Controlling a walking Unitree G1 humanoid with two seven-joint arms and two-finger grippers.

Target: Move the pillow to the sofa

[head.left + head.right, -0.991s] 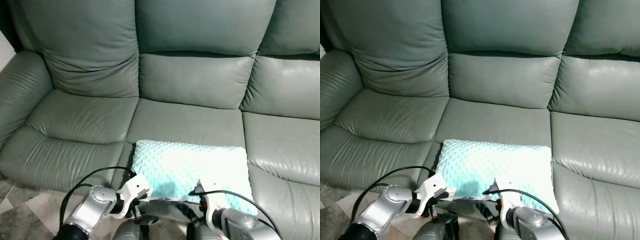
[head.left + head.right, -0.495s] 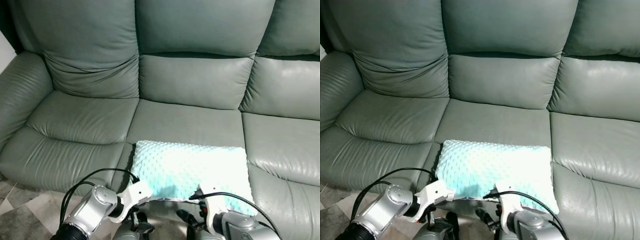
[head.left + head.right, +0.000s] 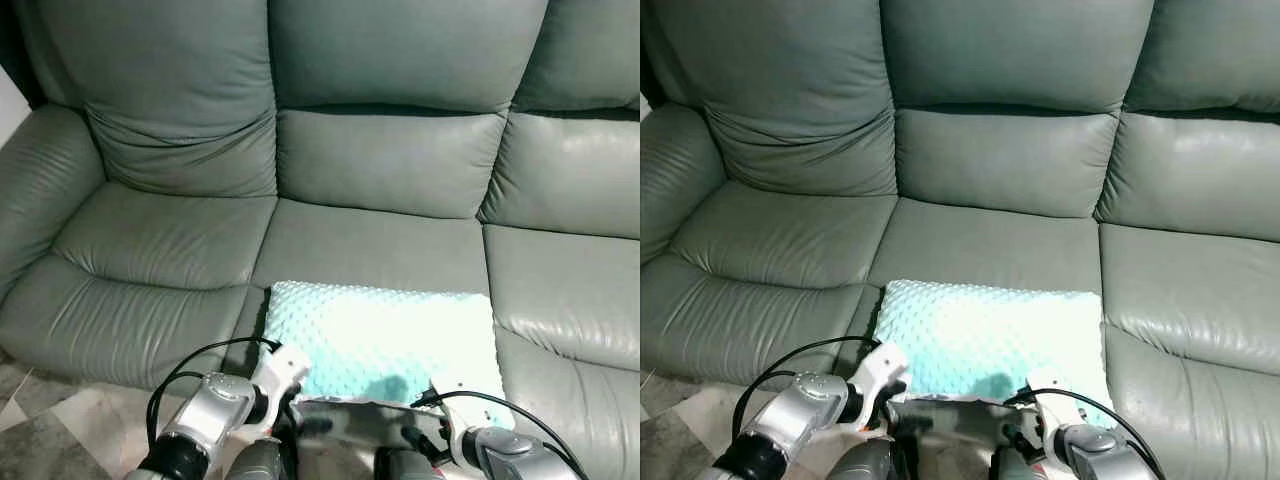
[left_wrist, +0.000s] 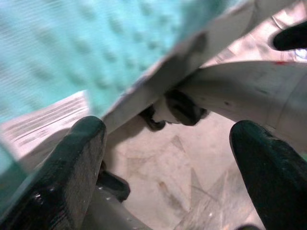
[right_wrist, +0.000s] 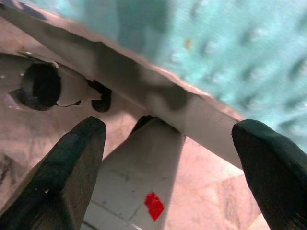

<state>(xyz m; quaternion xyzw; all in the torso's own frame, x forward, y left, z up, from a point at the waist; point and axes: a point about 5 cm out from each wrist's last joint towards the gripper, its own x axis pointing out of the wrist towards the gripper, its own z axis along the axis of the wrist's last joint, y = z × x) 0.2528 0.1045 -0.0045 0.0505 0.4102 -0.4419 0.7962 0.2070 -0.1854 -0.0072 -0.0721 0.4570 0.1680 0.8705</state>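
The mint-green dotted pillow (image 3: 385, 335) lies flat on the grey-green leather sofa (image 3: 370, 240), on the front of the middle seat, its pale underside edge (image 3: 365, 408) over the seat's front. My left gripper (image 3: 302, 424) sits low at the pillow's front left corner, and my right gripper (image 3: 418, 440) sits below its front right. In the left wrist view the left gripper (image 4: 168, 129) is open, fingers (image 4: 76, 158) wide apart below the pillow's edge. The right gripper (image 5: 168, 127) is open too, with the pillow's edge beyond its fingers (image 5: 72, 167).
The sofa's left armrest (image 3: 40, 180) bulges at the left, with the left seat (image 3: 150, 260) and right seat (image 3: 570, 300) beside the pillow. Tiled floor (image 3: 60, 420) runs in front of the sofa, where my legs (image 3: 260, 465) stand.
Both wrists have shifted to the right and lower along the pillow's front edge. The pillow's pale underside edge now shows. The pillow stays on the seat.
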